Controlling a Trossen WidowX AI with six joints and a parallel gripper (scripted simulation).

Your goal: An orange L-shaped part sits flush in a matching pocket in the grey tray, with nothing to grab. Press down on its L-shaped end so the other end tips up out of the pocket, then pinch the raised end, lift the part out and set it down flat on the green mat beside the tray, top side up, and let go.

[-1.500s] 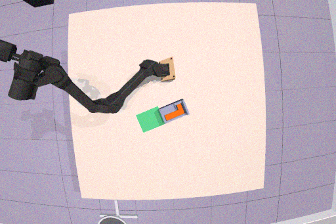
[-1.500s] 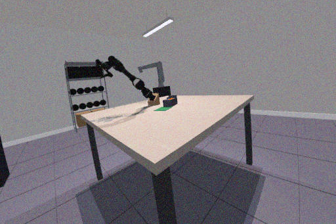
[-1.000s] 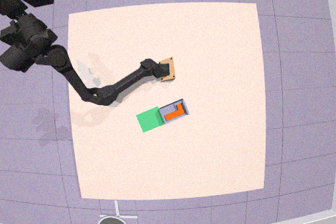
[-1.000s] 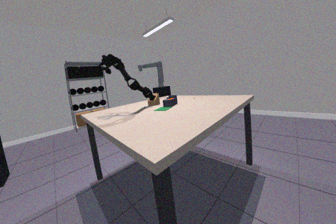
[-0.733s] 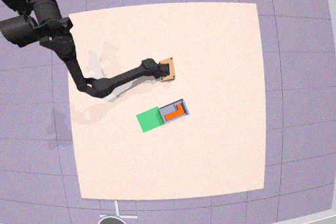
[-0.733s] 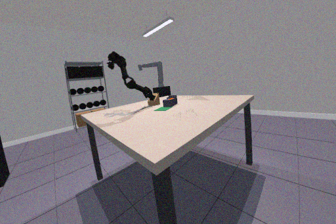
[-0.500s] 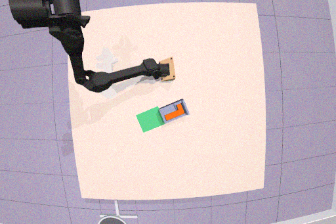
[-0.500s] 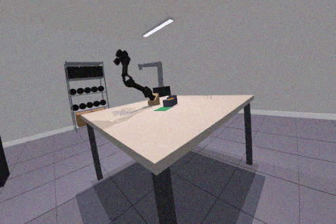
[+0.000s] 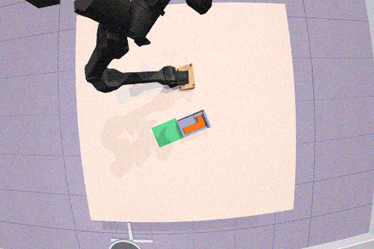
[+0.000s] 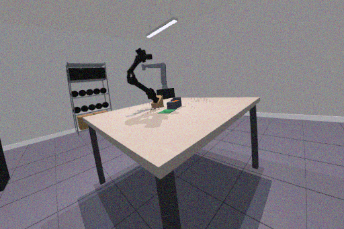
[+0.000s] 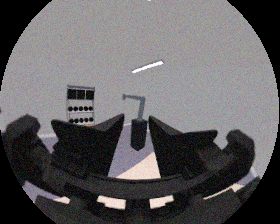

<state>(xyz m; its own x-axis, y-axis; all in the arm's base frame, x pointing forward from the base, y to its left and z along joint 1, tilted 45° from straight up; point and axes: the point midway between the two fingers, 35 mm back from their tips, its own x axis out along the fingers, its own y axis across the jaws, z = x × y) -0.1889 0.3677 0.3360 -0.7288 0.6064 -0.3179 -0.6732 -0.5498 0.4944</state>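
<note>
The orange L-shaped part (image 9: 194,127) (image 10: 174,101) lies in the pocket of the grey tray (image 9: 185,123) (image 10: 174,105), its L-shaped end away from the mat. It looks level; its exact seating is too small to tell. The green mat (image 9: 172,128) (image 10: 166,111) lies against the tray's other end and bears nothing but shadow. My gripper (image 11: 136,117) is partly open and empty, its fingertips apart with wall and floor showing between them. It is raised high, well away from the tray, toward the back of the table. The part, tray and mat are out of the wrist view.
The arm's base stands on a wooden block (image 9: 191,77) (image 10: 158,103) near the tray. The arm (image 9: 140,77) (image 10: 142,87) rises and folds back above the table (image 9: 237,169) (image 10: 188,128). A grey arm on a black stand (image 10: 166,93) and a shelf rack (image 10: 87,80) stand beyond the table.
</note>
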